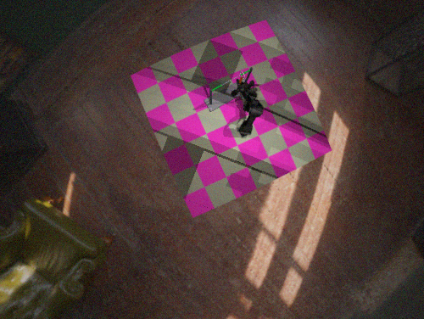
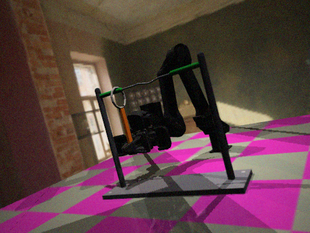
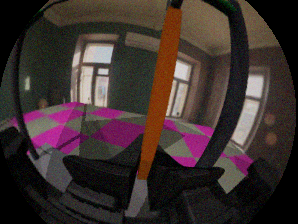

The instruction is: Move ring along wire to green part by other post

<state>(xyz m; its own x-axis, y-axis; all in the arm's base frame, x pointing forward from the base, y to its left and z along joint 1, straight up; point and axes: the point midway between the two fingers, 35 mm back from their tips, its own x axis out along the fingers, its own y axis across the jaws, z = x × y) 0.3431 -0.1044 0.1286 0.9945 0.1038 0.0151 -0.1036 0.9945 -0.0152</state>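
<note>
The pale ring (image 2: 125, 99) hangs around the wire at the green part (image 2: 105, 93) next to the left post (image 2: 111, 139) in the exterior view, near where the thin grey wire (image 2: 141, 83) begins. The orange handle (image 2: 125, 125) (image 3: 161, 95) slants down from the ring. My gripper (image 2: 130, 143) (image 3: 144, 137) is shut on the handle's lower end, below the wire and close to this post. The other green part (image 2: 184, 67) meets the right post (image 2: 215, 118) in that view. The ring itself is out of sight in the wrist view.
The posts stand on a flat grey base (image 2: 186, 187). In the wrist view, the near post (image 3: 240, 75) rises to the right of the handle and the far post (image 3: 18, 75) is at the left edge. The arm's links rise behind the wire in the exterior view.
</note>
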